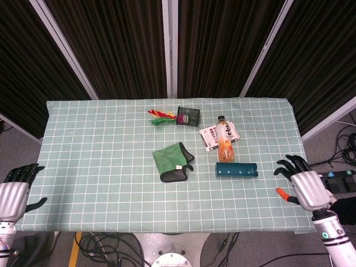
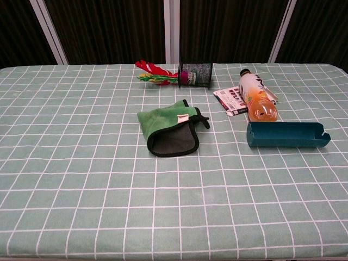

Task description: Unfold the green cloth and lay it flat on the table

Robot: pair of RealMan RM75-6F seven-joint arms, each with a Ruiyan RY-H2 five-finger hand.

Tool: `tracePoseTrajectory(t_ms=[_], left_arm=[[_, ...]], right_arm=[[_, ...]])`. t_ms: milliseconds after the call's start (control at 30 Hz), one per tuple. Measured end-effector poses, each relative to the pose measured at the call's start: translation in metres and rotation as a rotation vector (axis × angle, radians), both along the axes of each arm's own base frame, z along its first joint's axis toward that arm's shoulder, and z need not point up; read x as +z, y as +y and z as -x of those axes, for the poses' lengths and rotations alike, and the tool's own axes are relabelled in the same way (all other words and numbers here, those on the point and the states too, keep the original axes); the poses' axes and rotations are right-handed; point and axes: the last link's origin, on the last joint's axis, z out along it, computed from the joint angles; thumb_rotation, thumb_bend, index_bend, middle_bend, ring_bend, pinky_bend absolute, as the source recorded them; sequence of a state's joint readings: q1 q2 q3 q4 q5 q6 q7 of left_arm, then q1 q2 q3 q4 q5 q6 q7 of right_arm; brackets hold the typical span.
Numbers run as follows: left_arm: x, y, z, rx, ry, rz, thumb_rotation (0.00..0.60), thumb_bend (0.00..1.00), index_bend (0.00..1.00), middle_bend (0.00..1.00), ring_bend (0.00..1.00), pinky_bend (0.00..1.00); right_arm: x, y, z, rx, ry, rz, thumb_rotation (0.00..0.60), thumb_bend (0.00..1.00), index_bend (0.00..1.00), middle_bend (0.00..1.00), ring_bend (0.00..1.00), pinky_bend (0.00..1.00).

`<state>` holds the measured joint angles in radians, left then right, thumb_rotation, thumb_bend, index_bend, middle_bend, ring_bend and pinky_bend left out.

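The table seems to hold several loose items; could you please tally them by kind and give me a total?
Cloth: 1, the folded green cloth
Bottle: 1, the orange drink bottle lying down
Mesh pen cup: 1, the black mesh cup
Teal case: 1, the long teal case
Printed packet: 1, the packet under the bottle
Feathered toy: 1, the red and green toy
Total: 6
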<state>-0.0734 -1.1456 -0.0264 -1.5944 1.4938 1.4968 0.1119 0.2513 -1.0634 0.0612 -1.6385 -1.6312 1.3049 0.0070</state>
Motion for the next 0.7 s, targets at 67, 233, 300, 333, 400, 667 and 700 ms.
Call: tracePoseTrajectory(t_ms=[67, 233, 300, 333, 400, 667, 700], left_arm=[[0.0, -0.001, -0.001, -0.004, -0.001, 0.001, 0.6, 0.11, 0.26, 0.3, 0.2, 0.2], [0.001, -0.002, -0.002, -0.011, -0.003, 0.003, 0.6, 0.11, 0.26, 0.3, 0.2, 0.2], [0.001, -0.001, -0.002, -0.012, -0.005, 0.002, 0.6, 0.11, 0.26, 0.3, 0.2, 0.2], [0.001, -0.001, -0.002, -0.013, -0.006, 0.002, 0.6, 0.11, 0.26, 0.3, 0.2, 0.2], [0.001, -0.001, -0.002, -0.014, -0.007, 0.002, 0.6, 0.11, 0.26, 0.3, 0.2, 0.2], [0.001, 0.0, 0.0, -0.013, -0.013, 0.002, 0.6, 0.11, 0.26, 0.3, 0.2, 0.2], [0.001, 0.0, 0.0, -0.012, -0.015, 0.002, 0.6, 0.11, 0.26, 0.3, 0.2, 0.2]], right_arm=[[-0.009, -0.012, -0.009, 0.026, 0.001, -0.039, 0.6, 0.12, 0.43, 0.23, 0.09, 0.12], [-0.043, -0.048, -0.04, 0.092, -0.001, -0.164, 0.6, 0.13, 0.43, 0.21, 0.07, 0.12], [-0.062, -0.063, -0.055, 0.115, -0.005, -0.216, 0.6, 0.14, 0.42, 0.2, 0.06, 0.12], [-0.07, -0.069, -0.061, 0.124, -0.007, -0.236, 0.6, 0.14, 0.42, 0.2, 0.05, 0.12], [-0.089, -0.083, -0.077, 0.148, -0.013, -0.272, 0.6, 0.14, 0.42, 0.2, 0.04, 0.11], [-0.151, -0.12, -0.121, 0.195, -0.015, -0.341, 0.6, 0.16, 0.41, 0.19, 0.03, 0.11], [-0.159, -0.124, -0.126, 0.197, -0.015, -0.349, 0.6, 0.16, 0.41, 0.19, 0.03, 0.11]])
